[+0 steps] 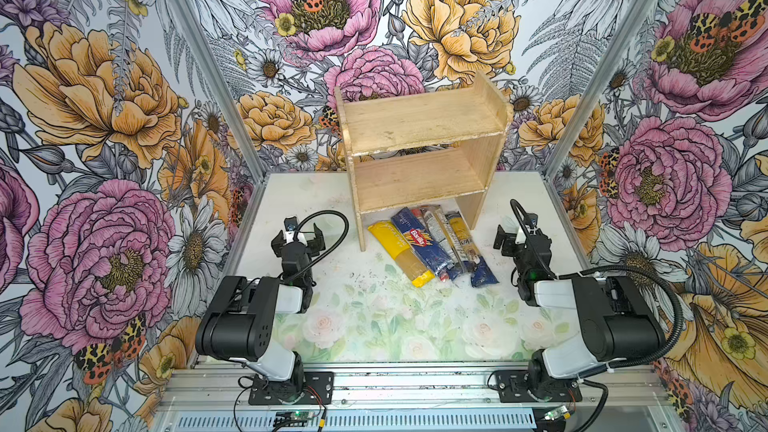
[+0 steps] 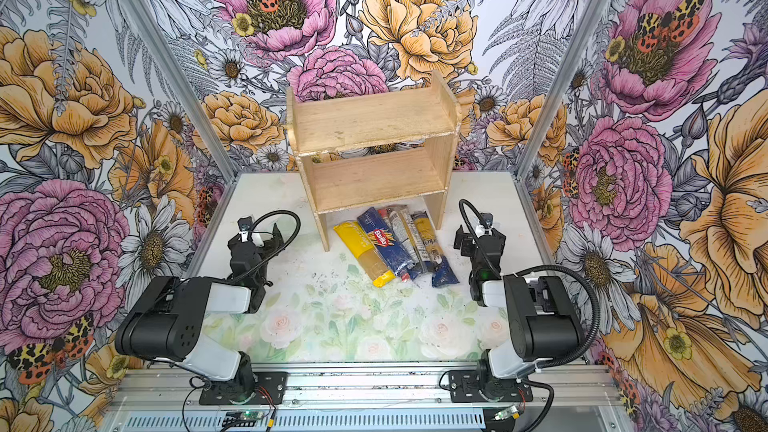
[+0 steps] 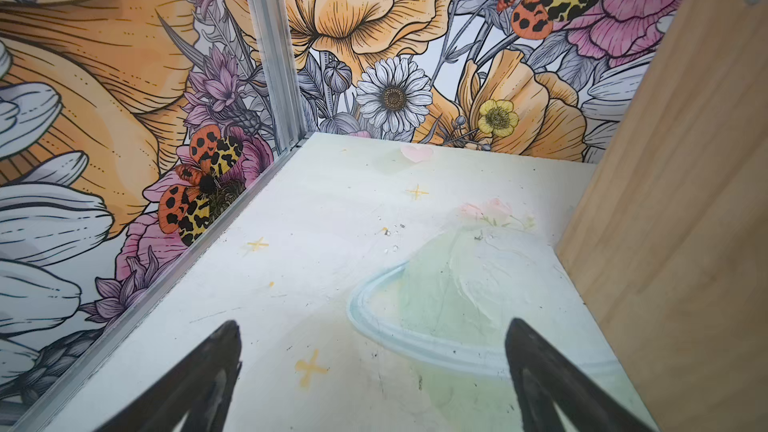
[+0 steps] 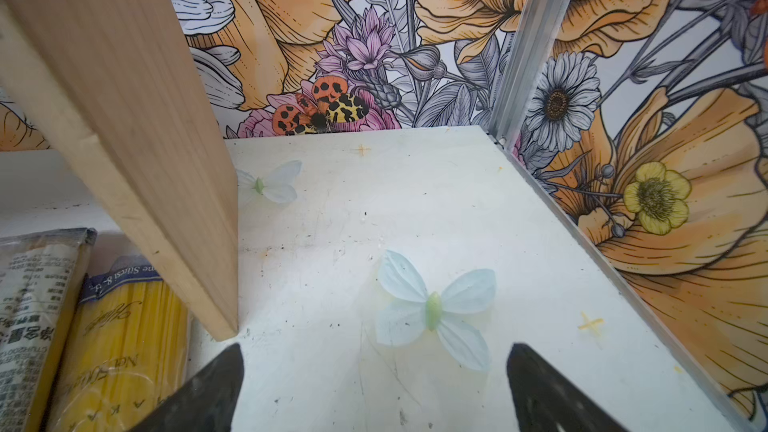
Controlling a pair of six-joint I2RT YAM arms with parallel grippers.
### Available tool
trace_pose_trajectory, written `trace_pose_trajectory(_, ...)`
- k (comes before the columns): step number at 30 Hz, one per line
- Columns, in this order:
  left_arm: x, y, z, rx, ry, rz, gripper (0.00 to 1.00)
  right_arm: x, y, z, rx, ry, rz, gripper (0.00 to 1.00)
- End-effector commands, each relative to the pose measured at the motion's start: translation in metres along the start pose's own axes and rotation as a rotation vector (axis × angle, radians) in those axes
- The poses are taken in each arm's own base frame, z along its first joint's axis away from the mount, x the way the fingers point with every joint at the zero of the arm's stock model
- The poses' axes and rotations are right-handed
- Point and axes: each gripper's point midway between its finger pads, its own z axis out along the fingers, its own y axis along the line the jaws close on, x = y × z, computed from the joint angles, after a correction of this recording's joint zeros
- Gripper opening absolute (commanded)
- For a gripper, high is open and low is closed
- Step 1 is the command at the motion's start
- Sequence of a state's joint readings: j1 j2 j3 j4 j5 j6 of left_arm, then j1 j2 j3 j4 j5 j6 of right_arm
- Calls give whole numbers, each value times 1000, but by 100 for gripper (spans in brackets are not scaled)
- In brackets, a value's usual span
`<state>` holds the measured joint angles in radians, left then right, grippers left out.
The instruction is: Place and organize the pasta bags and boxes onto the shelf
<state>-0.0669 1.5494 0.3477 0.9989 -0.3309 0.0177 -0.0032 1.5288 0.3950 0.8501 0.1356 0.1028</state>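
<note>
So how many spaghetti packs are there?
5, side by side on the table below the shelf: yellow-ended pack, blue Barilla pack, red-ended pack, white-label pack, yellow-and-blue pack. Another could hide beneath.

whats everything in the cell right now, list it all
shelf: one, light wood, two bare boards, back of table
yellow pack: one, leftmost of the row lying partly under the shelf
Barilla pack: one, dark blue, beside it
red-ended pack: one, mostly hidden, next
white-label pack: one, clear, next
yellow-and-blue pack: one, rightmost
table: one, white, faded flowers
walls: three, floral print
left hand: one, black, open, empty
right hand: one, black, open, empty
</note>
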Motion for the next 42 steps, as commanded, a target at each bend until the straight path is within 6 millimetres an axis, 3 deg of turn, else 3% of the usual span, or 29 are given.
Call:
trace_pose_trajectory(1,1,2,2,0,0,-4,99,-1,-2,0,10,-12,-9,100)
trace_pose_trajectory(14,2,3,7,40,26,-30,99,0,-2,0,11,-11,-10,99)
trace_pose_trajectory(18,4,-19,8,208,50,-12,99,0,-2,0,7,-10,-10,100)
trace_pose_trajectory(24,0,-14,6,168,38,-15,99,-2,1,-1,-9,-16,-15,96)
trace_pose_trajectory(27,-12,-13,1,161,30,-13,99,-14,17,-9,-102,-33,-50,95)
trace_pose_trajectory(33,-35,-12,-14,171,-1,-8,99,-42,18,-32,-127,-87,-54,96)
trace_pose_trajectory(42,-79,-22,-57,260,-98,-131,99,-75,35,-69,-252,-129,-8,97)
